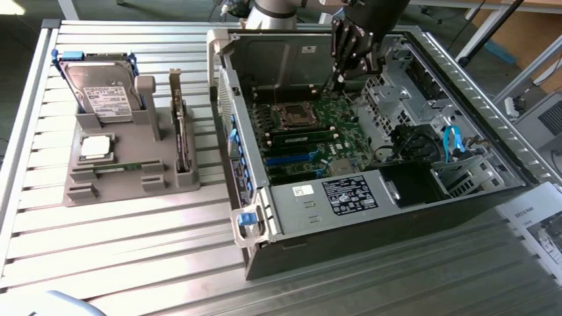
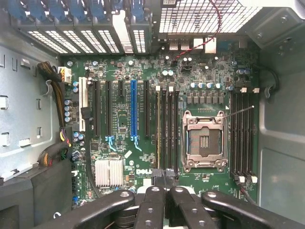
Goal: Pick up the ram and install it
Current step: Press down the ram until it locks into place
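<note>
My gripper [image 1: 341,78] hangs over the open computer case [image 1: 263,197], above the back part of the motherboard [image 2: 200,71]. Its fingers [image 2: 153,200] are shut, and I see nothing between them. A ram [image 1: 118,168], a thin green stick, lies flat in the grey holder [image 1: 79,194] on the exterior view's left, far from the gripper. A second thin green stick [image 1: 303,137] appears seated in a memory slot [image 2: 158,129] beside the empty processor socket [image 2: 204,140].
The grey holder also carries a hard drive [image 1: 104,92], a square silver-topped processor [image 1: 95,147] and an upright expansion card [image 1: 180,131]. Case walls, a drive cage [image 1: 461,168] and cables [image 1: 452,141] surround the motherboard. The slatted table [image 1: 131,250] lies in front.
</note>
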{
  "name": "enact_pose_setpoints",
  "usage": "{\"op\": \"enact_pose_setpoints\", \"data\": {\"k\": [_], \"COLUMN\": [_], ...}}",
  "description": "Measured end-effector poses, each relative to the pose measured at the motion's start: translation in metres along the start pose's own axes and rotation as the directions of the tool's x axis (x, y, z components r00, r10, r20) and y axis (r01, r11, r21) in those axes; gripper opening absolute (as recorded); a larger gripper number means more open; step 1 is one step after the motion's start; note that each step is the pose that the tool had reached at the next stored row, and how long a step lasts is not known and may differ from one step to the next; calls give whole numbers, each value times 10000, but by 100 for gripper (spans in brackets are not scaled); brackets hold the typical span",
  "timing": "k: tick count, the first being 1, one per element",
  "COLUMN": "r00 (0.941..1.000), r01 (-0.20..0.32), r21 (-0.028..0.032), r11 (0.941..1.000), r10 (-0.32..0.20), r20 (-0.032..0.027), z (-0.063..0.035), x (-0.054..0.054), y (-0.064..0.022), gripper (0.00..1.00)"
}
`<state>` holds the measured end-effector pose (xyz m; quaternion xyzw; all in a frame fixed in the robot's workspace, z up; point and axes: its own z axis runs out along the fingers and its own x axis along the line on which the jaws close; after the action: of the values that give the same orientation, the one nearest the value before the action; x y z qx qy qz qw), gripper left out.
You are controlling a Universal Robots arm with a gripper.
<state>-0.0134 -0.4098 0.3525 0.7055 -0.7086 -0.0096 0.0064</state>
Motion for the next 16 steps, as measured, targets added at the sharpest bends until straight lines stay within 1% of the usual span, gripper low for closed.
{"op": "enact_pose_setpoints", "data": {"k": [4,7,12,13,16], "r00": [10000,10000,10000,10000,10000], "r01": [0,0,0,0,0], "r21": [0,0,-1,-1,-1], "r11": [10000,10000,10000,10000,10000], "r10": [0,0,0,0,0], "r20": [0,-3,-3,-3,-5], "z": [0,-1,-3,-3,-5], "x": [0,0,0,-1,-1], "y": [-1,-25,-114,-152,-201], "gripper": [10,10,10,10,10]}}
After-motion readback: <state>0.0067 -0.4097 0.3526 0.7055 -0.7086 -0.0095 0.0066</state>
